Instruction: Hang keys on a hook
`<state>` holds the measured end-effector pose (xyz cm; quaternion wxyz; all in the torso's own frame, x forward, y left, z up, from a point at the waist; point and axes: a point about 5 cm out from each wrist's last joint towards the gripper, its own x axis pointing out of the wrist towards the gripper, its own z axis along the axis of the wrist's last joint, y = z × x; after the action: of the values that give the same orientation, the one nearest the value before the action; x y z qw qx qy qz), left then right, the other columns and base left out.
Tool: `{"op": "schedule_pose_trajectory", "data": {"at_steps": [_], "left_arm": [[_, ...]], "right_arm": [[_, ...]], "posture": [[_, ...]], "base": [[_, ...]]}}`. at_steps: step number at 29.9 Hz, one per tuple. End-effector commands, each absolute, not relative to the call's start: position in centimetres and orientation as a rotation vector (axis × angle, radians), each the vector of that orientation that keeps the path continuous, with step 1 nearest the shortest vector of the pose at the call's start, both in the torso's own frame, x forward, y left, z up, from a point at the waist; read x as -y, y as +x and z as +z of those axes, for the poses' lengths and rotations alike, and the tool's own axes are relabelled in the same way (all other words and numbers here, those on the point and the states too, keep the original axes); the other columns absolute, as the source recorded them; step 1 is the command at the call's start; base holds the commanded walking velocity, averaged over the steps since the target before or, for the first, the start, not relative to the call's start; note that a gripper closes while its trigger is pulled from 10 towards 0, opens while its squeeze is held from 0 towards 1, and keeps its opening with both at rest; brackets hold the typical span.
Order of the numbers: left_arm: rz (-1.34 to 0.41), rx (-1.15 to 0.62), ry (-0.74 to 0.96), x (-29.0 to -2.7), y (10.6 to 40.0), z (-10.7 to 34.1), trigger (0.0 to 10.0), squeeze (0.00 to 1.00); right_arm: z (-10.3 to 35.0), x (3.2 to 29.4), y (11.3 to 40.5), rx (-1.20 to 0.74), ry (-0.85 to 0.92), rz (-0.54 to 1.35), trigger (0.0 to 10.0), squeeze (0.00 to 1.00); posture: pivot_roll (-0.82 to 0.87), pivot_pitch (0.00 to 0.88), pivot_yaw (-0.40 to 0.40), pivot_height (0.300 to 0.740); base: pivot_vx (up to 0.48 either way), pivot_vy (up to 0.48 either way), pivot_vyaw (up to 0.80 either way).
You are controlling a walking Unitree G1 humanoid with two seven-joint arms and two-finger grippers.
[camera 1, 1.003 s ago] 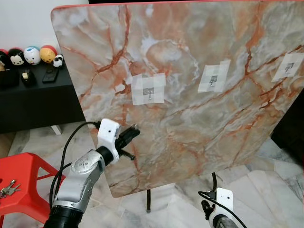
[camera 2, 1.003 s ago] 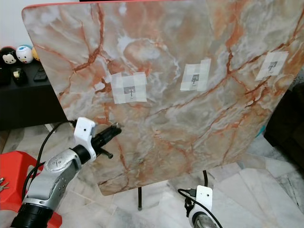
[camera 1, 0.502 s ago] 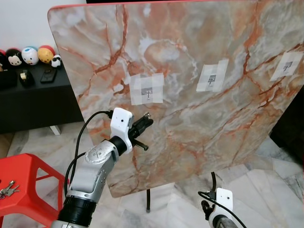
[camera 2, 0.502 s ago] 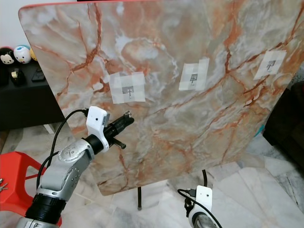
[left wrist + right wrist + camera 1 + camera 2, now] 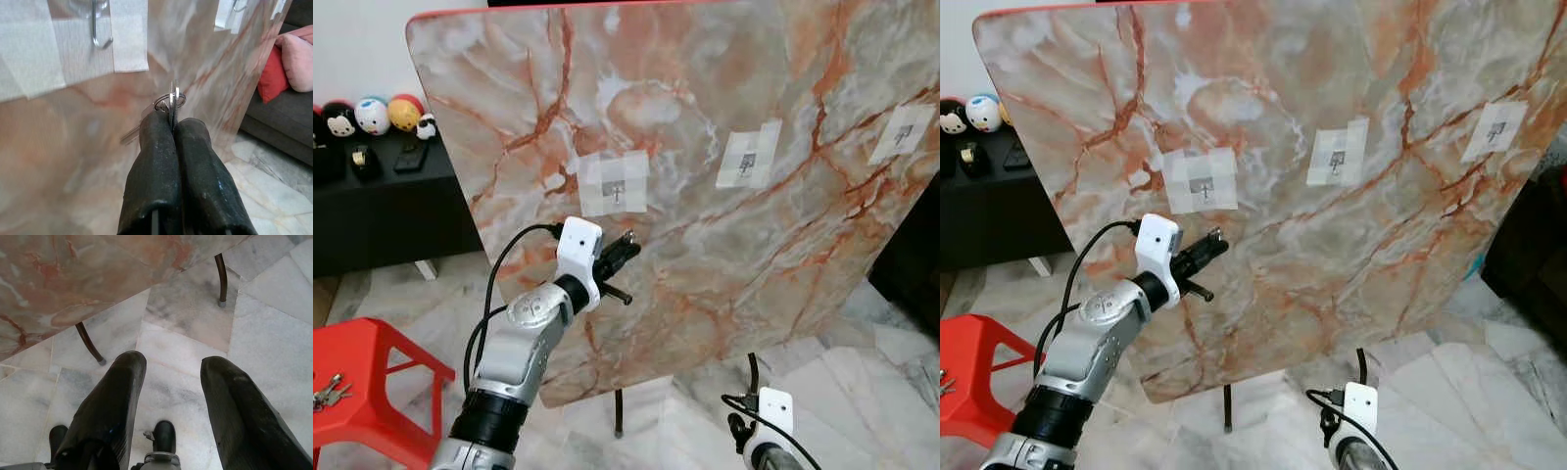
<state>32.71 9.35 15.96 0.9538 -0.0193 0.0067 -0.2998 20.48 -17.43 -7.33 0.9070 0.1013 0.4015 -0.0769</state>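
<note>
My left arm is higher and further forward than a second ago. My left jaws [image 5: 625, 247] have climbed from low against the marble board [image 5: 705, 127] up to just below the leftmost hook [image 5: 618, 192] on its taped patch, and they have also moved to my right across the board. The keys [image 5: 170, 100] pinched between my fingers have travelled up with them, so the key ring now sits close under that hook [image 5: 97, 30]. My elbow has straightened and the silver forearm stands steeper. My view has also tilted a little, so the upper part of the board sits slightly further left in my eye views.
</note>
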Motion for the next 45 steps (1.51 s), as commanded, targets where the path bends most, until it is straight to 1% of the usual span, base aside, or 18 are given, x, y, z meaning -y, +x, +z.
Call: {"op": "schedule_pose_trajectory", "data": {"at_steps": [1, 14, 21, 30, 45], "left_arm": [[-0.608, -0.024, -0.023, -9.0, 33.1, 16.1, 10.0, 0.0], [-0.588, -0.003, -0.021, -8.7, 34.1, 17.1, 10.0, 0.0], [-0.536, 0.024, -0.038, -9.3, 34.9, 18.0, 10.0, 0.0], [-0.481, 0.015, -0.06, -10.1, 35.3, 18.0, 10.0, 0.0], [-0.461, 0.017, -0.094, -10.3, 35.6, 18.4, 10.0, 0.0]], "right_arm": [[-7.4, 17.5, 20.4, -0.829, 0.2, -0.159, 10.0, 0.0], [-7.2, 17.4, 20.7, -0.821, 0.2, -0.156, 10.0, 0.0], [-7.2, 17.4, 20.7, -0.82, 0.199, -0.156, 10.0, 0.0], [-7.1, 17.3, 20.9, -0.815, 0.2, -0.154, 10.0, 0.0], [-7.0, 17.4, 21.0, -0.814, 0.195, -0.152, 10.0, 0.0]], "posture": [[0.08, 0.0, -0.046, 0.74], [0.08, 0.0, -0.047, 0.74], [0.09, 0.0, -0.052, 0.74], [0.09, 0.0, -0.055, 0.74], [0.09, 0.0, -0.062, 0.74]], "base": [[0.0, 0.0, 0.0], [0.0, 0.0, 0.0], [0.0, 0.0, 0.0], [0.0, 0.0, 0.0], [0.0, 0.0, 0.0]]}}
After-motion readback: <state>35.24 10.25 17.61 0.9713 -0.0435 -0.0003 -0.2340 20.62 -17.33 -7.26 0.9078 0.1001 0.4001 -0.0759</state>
